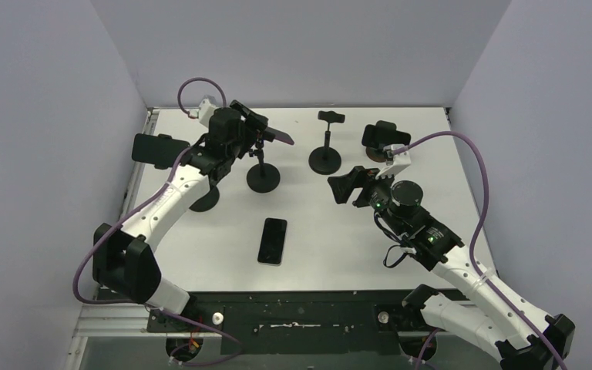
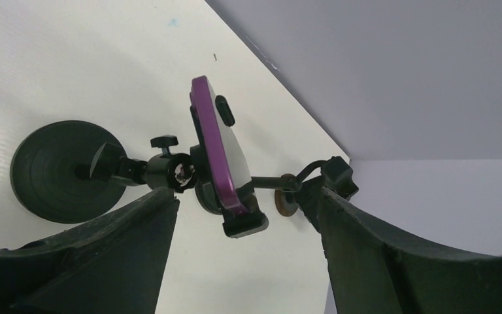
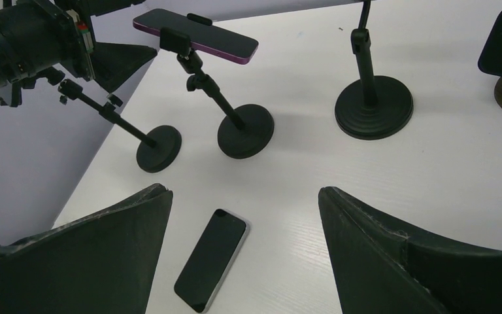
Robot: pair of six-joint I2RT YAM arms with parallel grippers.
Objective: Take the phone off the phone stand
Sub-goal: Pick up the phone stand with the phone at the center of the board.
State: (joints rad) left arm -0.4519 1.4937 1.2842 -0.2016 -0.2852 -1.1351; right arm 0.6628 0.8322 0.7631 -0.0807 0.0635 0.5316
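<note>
Two grippers: both with fingers apart, neither holding anything.
Left gripper point(image 2: 247, 199): spread wide and aimed at the phone point(image 2: 217, 147), with no contact visible.
Phone: purple-edged and tilted, pinched across its middle by the clamp point(image 2: 244, 224) of the phone stand point(image 2: 59, 171).
Phone stand: round base on the table point(image 2: 52, 59), thin jointed stem (likely tippy).
Right gripper point(image 3: 245, 196): well apart from the stand, hovering to the right of a second phone point(image 3: 210, 258) lying flat.
Best approach: close on the phone's long edges away from the clamp arms, then slide it lengthwise out of the clamp, gently, so the base does not tip.
</note>
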